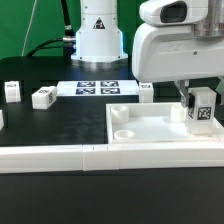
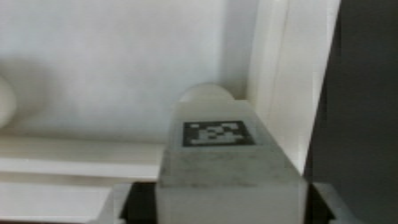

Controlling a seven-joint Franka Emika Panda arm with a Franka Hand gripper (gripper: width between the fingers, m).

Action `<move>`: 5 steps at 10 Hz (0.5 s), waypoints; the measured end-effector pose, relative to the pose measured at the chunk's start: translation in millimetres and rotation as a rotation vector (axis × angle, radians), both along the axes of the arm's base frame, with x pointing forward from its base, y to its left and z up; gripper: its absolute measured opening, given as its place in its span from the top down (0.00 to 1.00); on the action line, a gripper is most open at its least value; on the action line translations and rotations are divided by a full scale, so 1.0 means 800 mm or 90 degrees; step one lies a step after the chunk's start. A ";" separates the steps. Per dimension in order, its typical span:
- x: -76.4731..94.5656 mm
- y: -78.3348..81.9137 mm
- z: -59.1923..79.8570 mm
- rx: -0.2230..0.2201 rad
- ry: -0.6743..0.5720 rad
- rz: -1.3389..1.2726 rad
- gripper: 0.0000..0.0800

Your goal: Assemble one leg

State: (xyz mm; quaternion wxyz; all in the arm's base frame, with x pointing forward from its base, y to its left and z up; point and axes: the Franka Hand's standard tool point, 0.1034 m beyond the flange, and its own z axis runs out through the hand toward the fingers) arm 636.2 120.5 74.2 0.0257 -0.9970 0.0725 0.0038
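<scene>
My gripper [image 1: 199, 103] is shut on a leg [image 1: 200, 113], a small white peg with a black-and-white tag on its face. It holds the leg upright over the near corner of the large flat white panel [image 1: 150, 128], on the exterior view's right. I cannot tell whether the leg's lower end touches the panel. In the wrist view the leg [image 2: 221, 150] fills the middle between the dark fingers [image 2: 143, 203], with the white panel [image 2: 125, 60] under it. A round panel hole [image 2: 6, 105] shows at the edge.
Four more white legs lie on the black table: three on the exterior view's left [image 1: 12, 92] [image 1: 43, 97] and one behind the panel [image 1: 147, 95]. The marker board [image 1: 97, 88] lies by the robot base [image 1: 98, 35]. A white rail [image 1: 90, 158] runs along the front.
</scene>
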 end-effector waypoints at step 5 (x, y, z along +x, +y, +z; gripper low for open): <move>-0.001 -0.002 0.000 0.000 0.026 -0.361 0.63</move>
